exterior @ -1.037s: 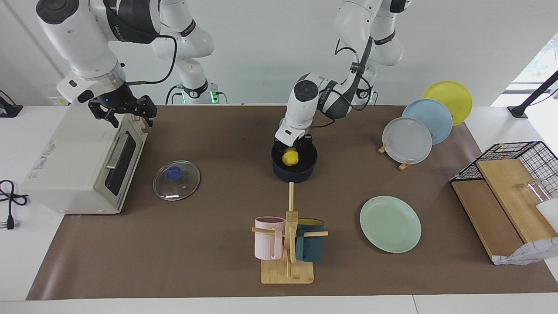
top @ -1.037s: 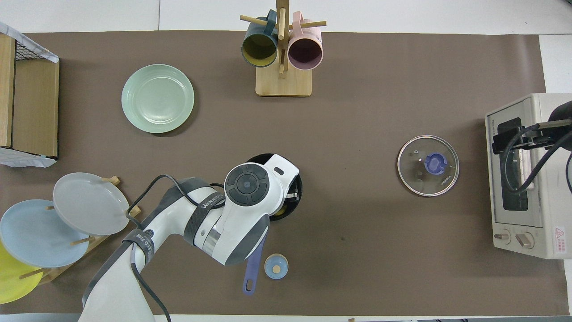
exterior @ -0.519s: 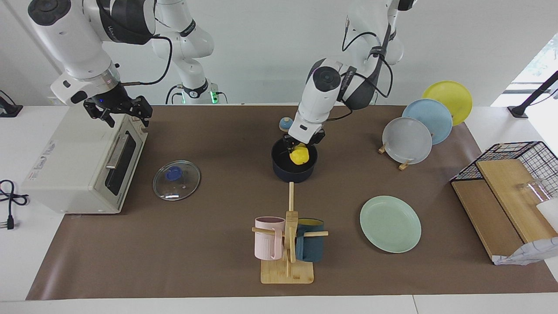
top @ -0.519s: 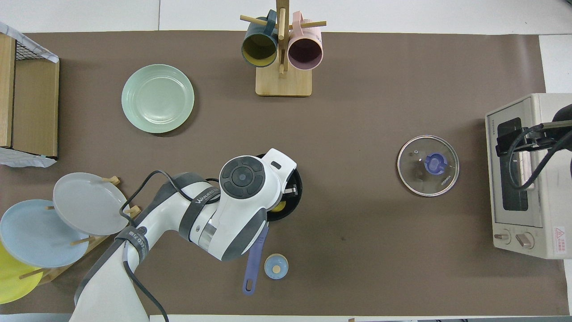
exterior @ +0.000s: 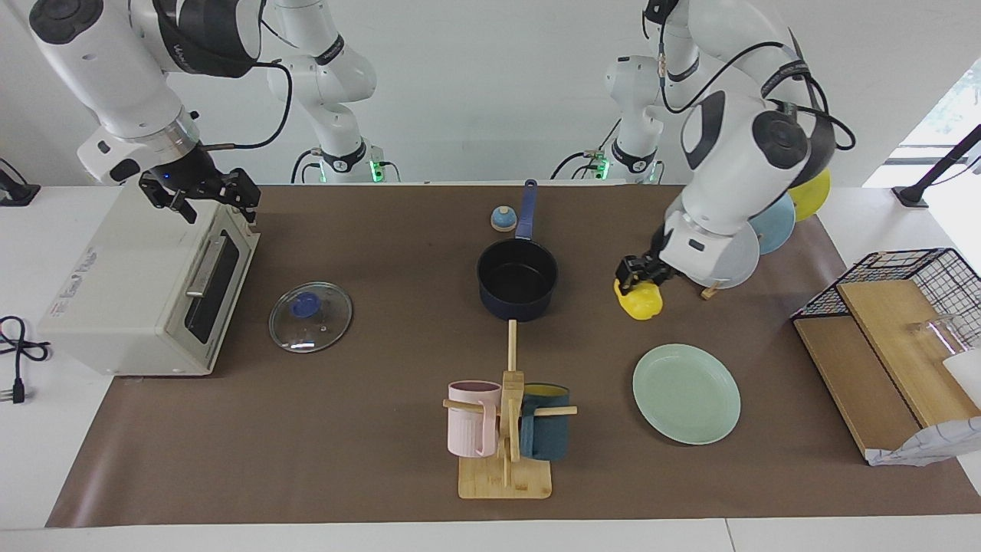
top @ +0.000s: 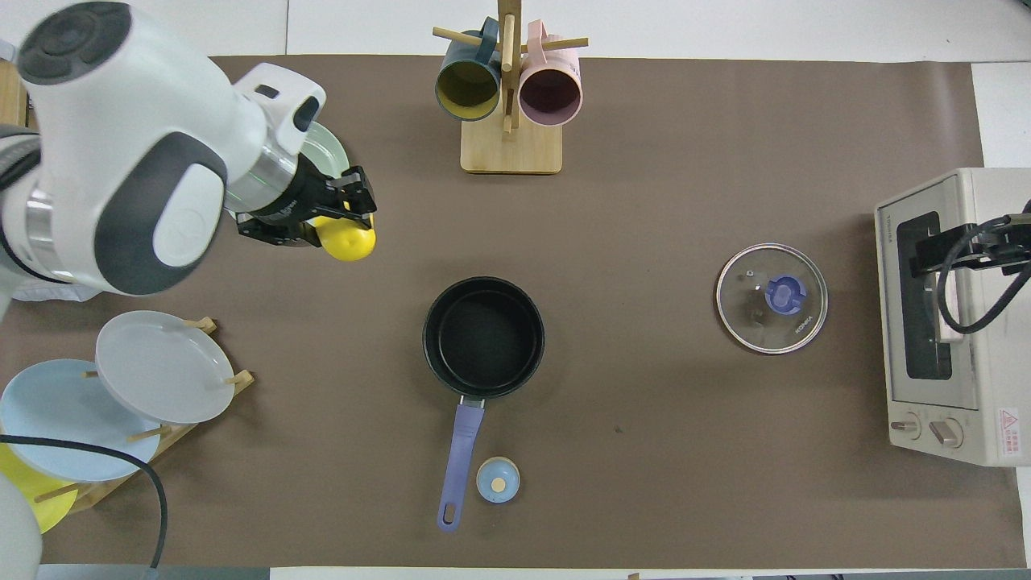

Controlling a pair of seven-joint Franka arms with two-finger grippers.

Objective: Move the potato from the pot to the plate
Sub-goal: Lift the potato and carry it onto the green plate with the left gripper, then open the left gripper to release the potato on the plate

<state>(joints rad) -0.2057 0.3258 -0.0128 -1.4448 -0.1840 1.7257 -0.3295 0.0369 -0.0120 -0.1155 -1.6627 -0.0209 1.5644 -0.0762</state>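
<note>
- Left tool (exterior: 642, 277) clamped shut on the potato (exterior: 640, 301), up in the air over the brown surface (exterior: 368, 399), between the pot (exterior: 517, 280) and the plate (exterior: 686, 393).
- Potato hanging under the tool, yellow and lumpy, long axis about level, fat end poking out toward the pot in the overhead view (top: 348, 240).
- Pot with nothing in it, black inside, blue handle (top: 459, 467) pointing straight toward the robots.
- Plate flat on the surface, toward the left arm's end, farther from the robots than the pot.
- Right tool (exterior: 201, 192) hanging open over the top front edge of the oven (exterior: 146, 284), holding nothing.
- Small writing on the oven's top and a red warning sticker by its knobs (top: 1008, 421), too small to read.
- Facing view: whole plate in plain sight, potato well clear of it.
- Overhead view: left arm covering most of the plate (top: 329, 149), potato looking close to its rim.
- Overhead view only: knobs on the oven front, insides of the two mugs (top: 509, 87).
- Glass lid (exterior: 310, 317) flat between oven and pot.
</note>
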